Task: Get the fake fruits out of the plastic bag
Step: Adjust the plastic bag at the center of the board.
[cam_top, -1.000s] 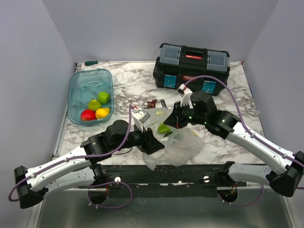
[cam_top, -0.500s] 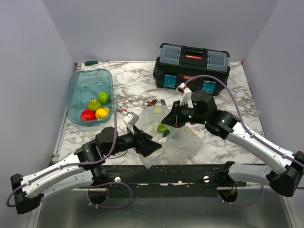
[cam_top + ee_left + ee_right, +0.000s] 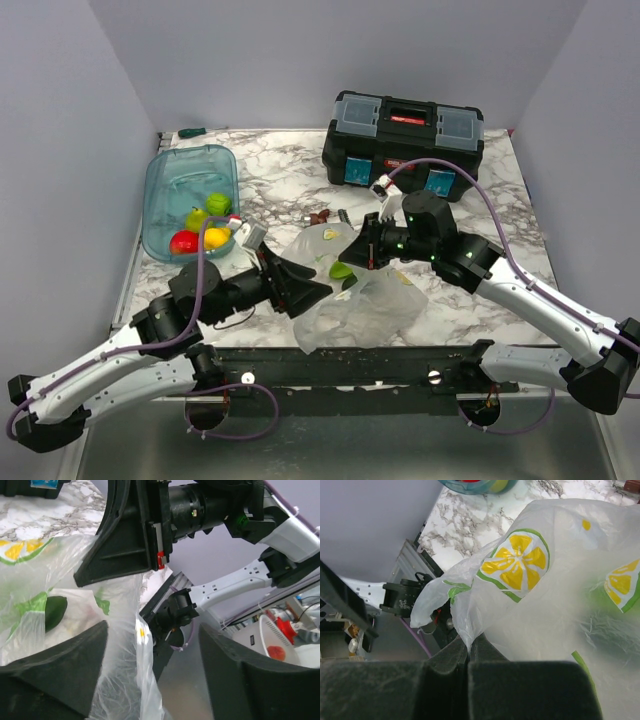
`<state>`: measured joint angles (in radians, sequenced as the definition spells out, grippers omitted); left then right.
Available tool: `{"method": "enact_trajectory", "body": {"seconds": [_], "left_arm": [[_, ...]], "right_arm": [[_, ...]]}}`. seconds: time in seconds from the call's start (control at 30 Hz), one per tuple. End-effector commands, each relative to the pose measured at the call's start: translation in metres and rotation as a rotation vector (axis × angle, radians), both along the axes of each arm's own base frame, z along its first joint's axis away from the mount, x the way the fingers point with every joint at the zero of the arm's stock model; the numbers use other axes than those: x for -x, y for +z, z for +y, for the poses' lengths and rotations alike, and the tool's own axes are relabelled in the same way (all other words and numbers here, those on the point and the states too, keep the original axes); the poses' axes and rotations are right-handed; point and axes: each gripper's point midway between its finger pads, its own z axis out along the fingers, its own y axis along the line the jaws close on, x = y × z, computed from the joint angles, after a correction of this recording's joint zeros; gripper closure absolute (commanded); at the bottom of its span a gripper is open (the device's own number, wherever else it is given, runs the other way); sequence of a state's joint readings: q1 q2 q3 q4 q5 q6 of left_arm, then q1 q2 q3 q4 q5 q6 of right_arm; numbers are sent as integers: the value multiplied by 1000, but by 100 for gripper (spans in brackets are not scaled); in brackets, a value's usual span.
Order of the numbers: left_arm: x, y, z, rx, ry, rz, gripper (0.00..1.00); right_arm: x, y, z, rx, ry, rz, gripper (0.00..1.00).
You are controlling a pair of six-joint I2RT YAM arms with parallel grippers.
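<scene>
**Bag pinched by the right arm, left jaws wide open at its edge, green fruit inside**

- I see the right gripper (image 3: 469, 652) closed tight on a fold of the plastic bag (image 3: 365, 305). The film with the lemon-slice print drapes from its fingertips, lifted off the table on that side.
- The left gripper (image 3: 152, 635) is spread wide and holds nothing. Loose bag film hangs in the gap between its two fingers (image 3: 55, 672), not clamped. From above, its tips sit at the bag's left edge, pointing toward the right gripper, close but apart.
- The bag lies crumpled at the near-middle of the marble table (image 3: 290, 180), between the two arms.
- One lime-green fruit (image 3: 343, 270) shows through the film, just under the right gripper. The left wrist view shows a darker green shape (image 3: 54, 612) inside the bag. I can't tell whether it's the same piece.
- The other fruits are in the teal tub (image 3: 170, 185) at far left, well apart from the bag: red (image 3: 184, 241), yellow (image 3: 216, 237) and two lime-green (image 3: 218, 203).
- The black toolbox (image 3: 405, 140) is at the back right, lid shut. Small brown bits (image 3: 318, 217) sit just behind the bag.
</scene>
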<state>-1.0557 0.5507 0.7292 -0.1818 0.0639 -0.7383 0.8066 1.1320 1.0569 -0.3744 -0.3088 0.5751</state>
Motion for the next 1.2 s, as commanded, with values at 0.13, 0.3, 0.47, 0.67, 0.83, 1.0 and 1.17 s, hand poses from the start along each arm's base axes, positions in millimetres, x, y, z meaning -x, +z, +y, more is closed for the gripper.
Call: {"method": "enact_trajectory", "body": {"seconds": [0.13, 0.3, 0.47, 0.67, 0.83, 1.0, 1.17], "left_arm": [[-14, -51, -30, -181, 12, 189, 64], [-26, -86, -33, -238, 81, 220, 76], [-24, -128, -47, -342, 55, 285, 75], [-31, -158, -45, -299, 114, 312, 60], [-51, -174, -43, -356, 186, 290, 57], [-68, -182, -52, -357, 200, 290, 39], [-83, -194, -68, -381, 206, 315, 20]], "right_arm": [[4, 5, 3, -29, 17, -7, 99], [6, 7, 1, -42, 12, -7, 99], [9, 8, 7, -72, 34, 17, 99], [12, 12, 11, -140, 32, 35, 99], [0, 11, -1, -101, -68, 15, 99], [0, 15, -7, -109, -98, 7, 99], [2, 12, -10, -117, -111, 17, 99]]}}
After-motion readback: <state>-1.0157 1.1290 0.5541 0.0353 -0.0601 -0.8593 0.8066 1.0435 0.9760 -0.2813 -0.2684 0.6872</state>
